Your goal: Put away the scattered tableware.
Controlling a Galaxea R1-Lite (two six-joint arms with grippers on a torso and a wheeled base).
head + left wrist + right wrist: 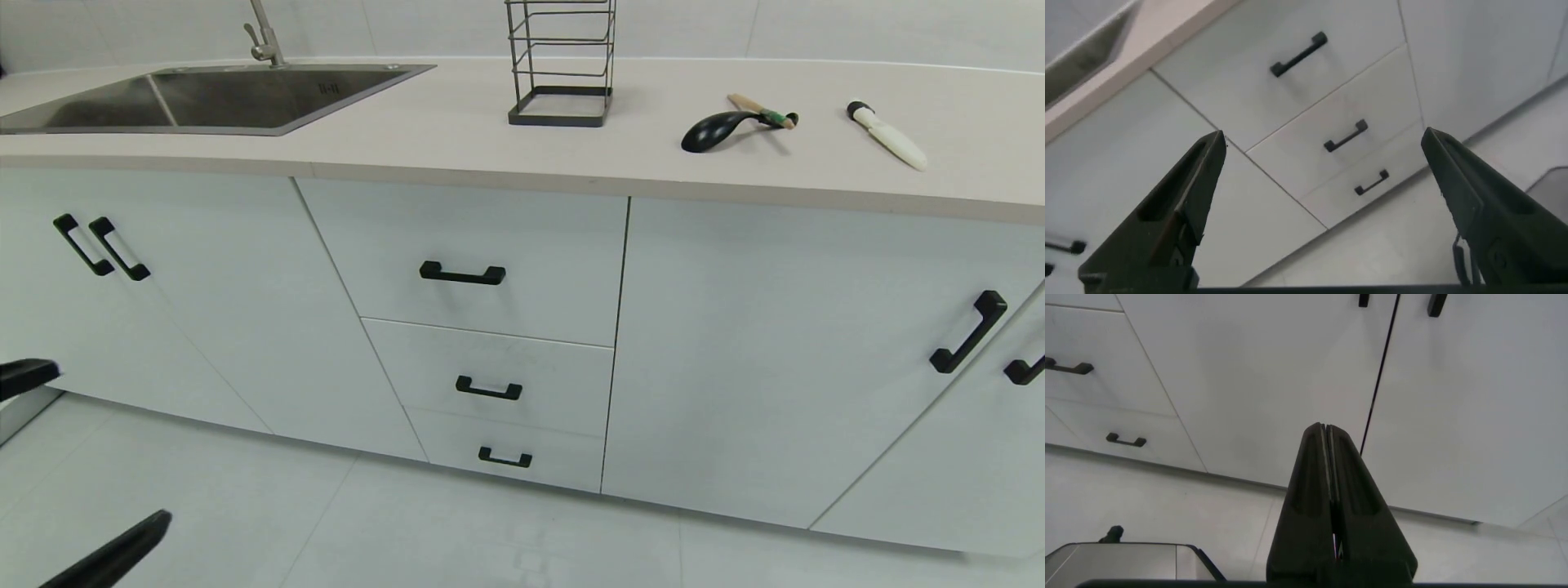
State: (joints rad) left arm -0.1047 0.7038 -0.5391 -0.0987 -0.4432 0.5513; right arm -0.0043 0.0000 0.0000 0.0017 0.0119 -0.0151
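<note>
Your spoon (718, 129) lies lengthwise toward the counter (457, 139) right end, so the closed-up right pincer (1325, 437) looks nearer; left pincer (1323, 139) gapes wide.

No text, label, number or sign can be read anywhere.

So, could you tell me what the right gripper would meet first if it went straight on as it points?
The right gripper, jaws shut, would probably meet the white cabinet door first, just beside the seam; depth is unclear.
</note>
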